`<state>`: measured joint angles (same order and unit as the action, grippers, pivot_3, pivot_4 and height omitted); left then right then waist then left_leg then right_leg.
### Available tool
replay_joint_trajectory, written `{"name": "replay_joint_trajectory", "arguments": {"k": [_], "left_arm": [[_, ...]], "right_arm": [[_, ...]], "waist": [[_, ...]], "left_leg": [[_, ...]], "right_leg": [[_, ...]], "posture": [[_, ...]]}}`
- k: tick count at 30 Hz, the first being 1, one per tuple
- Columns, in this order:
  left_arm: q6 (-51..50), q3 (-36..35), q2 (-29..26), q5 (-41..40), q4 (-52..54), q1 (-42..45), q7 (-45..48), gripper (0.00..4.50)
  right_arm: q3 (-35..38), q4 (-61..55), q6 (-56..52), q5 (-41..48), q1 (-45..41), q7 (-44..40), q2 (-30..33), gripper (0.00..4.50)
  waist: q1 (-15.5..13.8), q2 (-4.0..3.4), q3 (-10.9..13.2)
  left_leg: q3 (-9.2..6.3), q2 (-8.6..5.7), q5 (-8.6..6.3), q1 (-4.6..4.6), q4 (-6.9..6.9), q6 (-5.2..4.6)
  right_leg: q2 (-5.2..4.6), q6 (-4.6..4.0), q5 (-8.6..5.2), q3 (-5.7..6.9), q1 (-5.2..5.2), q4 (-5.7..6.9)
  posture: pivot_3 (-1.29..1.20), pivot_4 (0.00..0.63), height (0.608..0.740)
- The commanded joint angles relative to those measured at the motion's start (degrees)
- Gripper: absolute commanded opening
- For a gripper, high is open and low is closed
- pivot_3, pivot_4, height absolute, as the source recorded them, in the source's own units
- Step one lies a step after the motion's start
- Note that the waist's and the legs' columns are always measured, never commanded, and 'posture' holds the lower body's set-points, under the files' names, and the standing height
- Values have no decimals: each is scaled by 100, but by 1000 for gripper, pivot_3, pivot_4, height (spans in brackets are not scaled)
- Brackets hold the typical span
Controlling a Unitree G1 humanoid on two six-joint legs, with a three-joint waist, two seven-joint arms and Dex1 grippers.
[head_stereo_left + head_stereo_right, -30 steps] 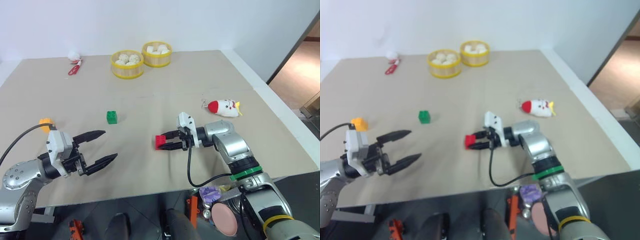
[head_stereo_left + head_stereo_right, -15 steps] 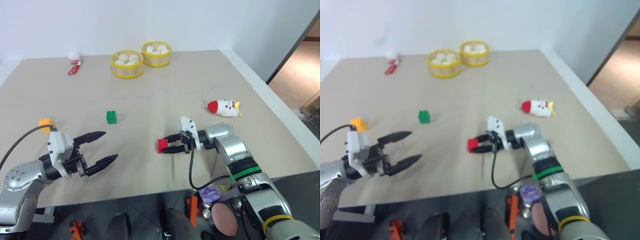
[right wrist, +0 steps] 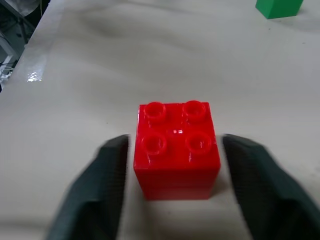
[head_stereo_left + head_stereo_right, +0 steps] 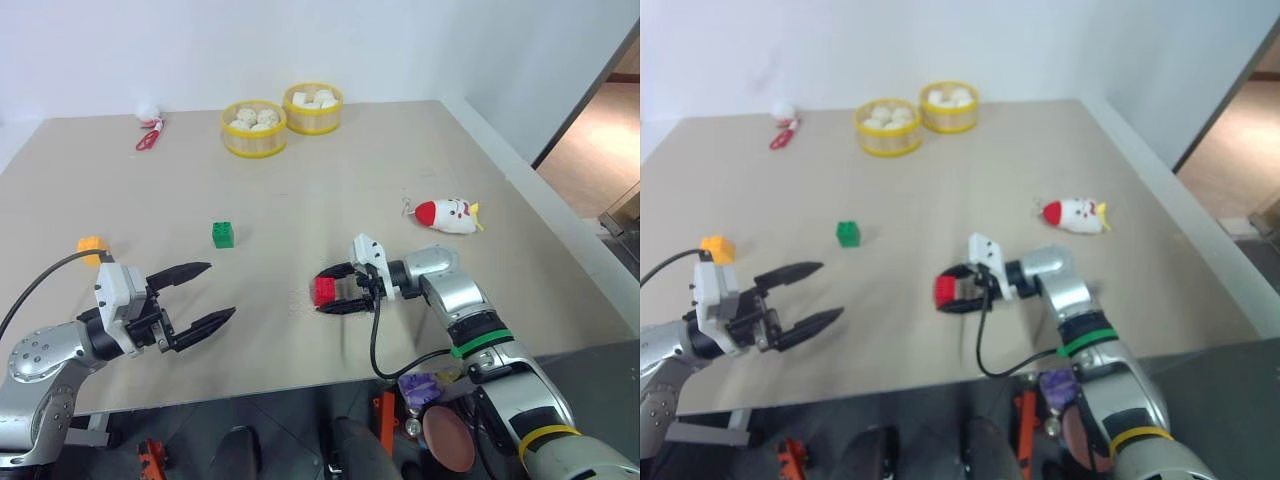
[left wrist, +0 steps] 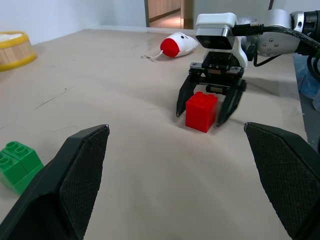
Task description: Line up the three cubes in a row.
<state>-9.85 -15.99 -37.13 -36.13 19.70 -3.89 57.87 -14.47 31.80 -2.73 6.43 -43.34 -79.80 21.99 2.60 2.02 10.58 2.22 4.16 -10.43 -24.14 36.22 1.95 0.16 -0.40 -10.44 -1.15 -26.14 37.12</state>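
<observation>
The red cube (image 4: 324,291) rests on the tan table (image 4: 300,200) near its front middle. My right gripper (image 4: 331,290) is open, with a finger on either side of the cube. In the right wrist view a small gap shows between the red cube (image 3: 177,142) and each finger. The green cube (image 4: 224,234) sits further back and to the left. At the table's left stands the orange-yellow cube (image 4: 91,246). My left gripper (image 4: 220,290) hovers open and empty near the front left, in front of the orange-yellow cube.
Two yellow-rimmed baskets (image 4: 254,127) (image 4: 313,107) of white lumps stand at the back. A white-and-red plush toy (image 4: 447,215) lies behind my right arm. A small red-and-white object (image 4: 150,128) lies at the back left. The table's right edge (image 4: 560,240) runs close to the plush toy.
My right gripper has opened and let go of the red cube, which now sits on the table between its fingers. The left arm has not moved.
</observation>
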Motion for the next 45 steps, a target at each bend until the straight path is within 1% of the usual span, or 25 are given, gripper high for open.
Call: {"name": "replay_joint_trajectory", "arguments": {"k": [1,7,12,14,15,19,22,24,26,32,36,40,45], "left_arm": [[62,-43,-1,-45,185,33,-20,4500],[70,-23,21,-37,127,61,-28,4500],[-27,14,-41,63,-1,3,-48,4500],[-70,115,-92,289,-82,-52,-122,4500],[-43,221,-110,548,-178,-80,-218,4500],[-144,491,14,1185,-429,27,-844,4500],[-472,636,293,1471,-596,315,-1553,4500],[-811,680,559,1424,-561,544,-1950,4500],[-1067,721,801,1398,-491,759,-2262,4500],[-1663,758,1241,1394,-430,1233,-2928,4500],[-2255,633,1572,1585,-588,1607,-3854,4500],[-2552,524,1709,1662,-722,1826,-4293,4500],[-2757,652,1785,1799,-990,2067,-4536,4500]], "right_arm": [[-21,-110,-12,50,-137,-238,116,4462],[-26,-411,-314,189,-94,-714,462,4462],[37,-372,-193,98,-122,-709,807,4462],[130,-357,-149,120,-158,-692,975,4462],[237,-334,-141,130,-229,-598,1088,4462],[529,-297,-110,216,-453,-344,1327,4462],[909,-220,-194,367,-796,178,1225,4462],[1155,-334,-544,630,-1015,472,1058,4462],[1256,-605,-774,826,-1060,564,939,4462],[1193,-1259,-1049,995,-984,838,685,4462],[1054,-1547,-1096,995,-841,972,507,4462],[1026,-1628,-1131,1002,-770,1018,462,4462],[1044,-1704,-1195,1045,-749,1050,454,4462]], "waist": [[0,0,0],[-3,0,0],[-2,0,0],[-3,0,0],[-3,-1,0],[-1,-1,2],[-1,-1,1],[-1,-1,1],[-2,1,0],[-7,1,0],[-8,1,0],[-7,2,0],[-6,2,0]], "left_leg": [[0,0,0,0,0,0],[0,0,0,0,0,0],[-1,0,0,1,0,0],[0,0,0,1,0,0],[0,0,0,1,0,0],[5,-3,0,1,1,0],[3,-2,0,3,1,0],[0,-2,1,3,1,-1],[-1,-2,1,3,2,-1],[-4,-3,0,-3,1,-1],[-5,-3,0,-2,3,-1],[-9,-3,1,-1,8,-2],[-9,-4,2,-1,11,-2]], "right_leg": [[0,0,0,0,0,0],[0,0,0,0,0,0],[1,-1,0,0,0,0],[1,-1,0,0,0,0],[1,-1,0,0,0,0],[-2,-1,0,-6,-2,0],[1,0,0,-6,-2,0],[2,1,5,-6,-2,3],[5,11,17,-8,-1,3],[5,27,26,-10,1,3],[7,31,28,-11,2,3],[11,36,33,-13,5,3],[11,37,35,-14,6,3]], "posture": [[0,150,740],[0,150,740],[0,150,740],[0,150,740],[0,150,740],[0,150,740],[0,150,740],[0,150,740],[0,150,740],[0,150,740],[0,150,740],[0,150,740],[0,150,740]]}}
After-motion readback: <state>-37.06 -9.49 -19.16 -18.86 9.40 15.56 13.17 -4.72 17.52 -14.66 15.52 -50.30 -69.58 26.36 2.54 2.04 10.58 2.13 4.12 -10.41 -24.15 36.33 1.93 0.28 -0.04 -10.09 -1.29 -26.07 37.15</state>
